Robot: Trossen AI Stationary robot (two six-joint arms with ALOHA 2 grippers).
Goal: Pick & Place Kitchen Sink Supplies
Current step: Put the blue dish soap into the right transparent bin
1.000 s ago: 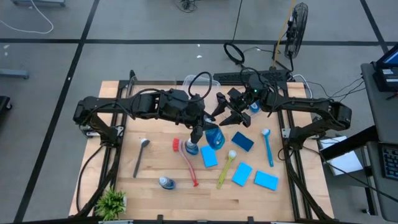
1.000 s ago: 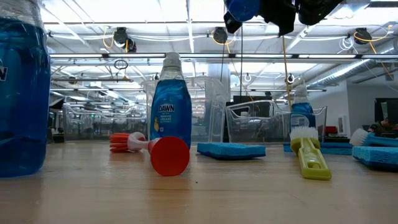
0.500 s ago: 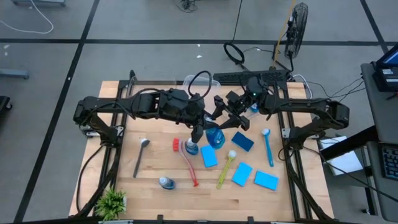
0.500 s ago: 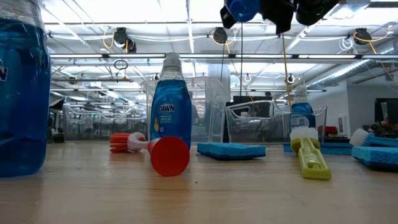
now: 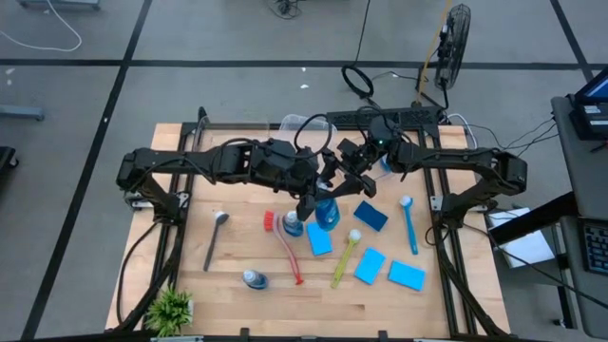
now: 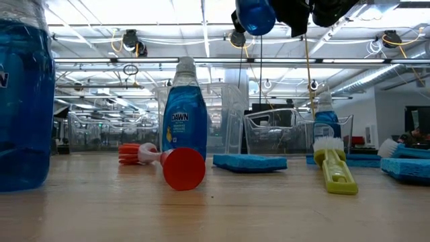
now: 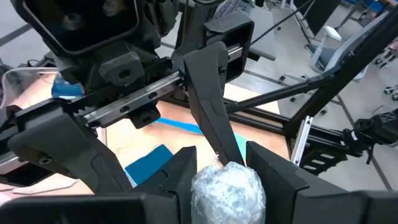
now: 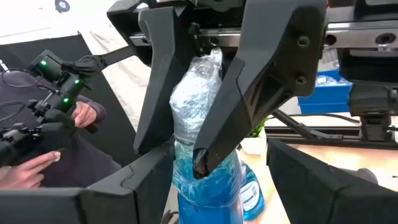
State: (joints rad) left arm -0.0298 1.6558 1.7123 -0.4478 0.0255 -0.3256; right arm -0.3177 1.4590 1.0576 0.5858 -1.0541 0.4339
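Note:
A small clear bottle of blue liquid hangs high over the table's middle; in the low view only its round base shows. My left gripper is shut on its top. My right gripper is open, and its fingers stand on either side of the bottle's body without touching it. A second bottle stands upright on the table, a third stands near the near edge, and a fourth sits under the right arm. My left gripper pinches the bottle's film-wrapped cap and neck between its two fingers, coming from the side. The cap sits between the fingertips. The bottle hangs below the fingers, lifted clear of the table.
Several blue sponges and red, yellow, blue and grey brushes lie on the wood. Clear bins stand at the far edge. A green plant sits at the near left corner. A person's hands show beyond the table.
My right gripper has moved toward the table's left, closing in on the held bottle. The bottle's base has sunk a little in the low view.

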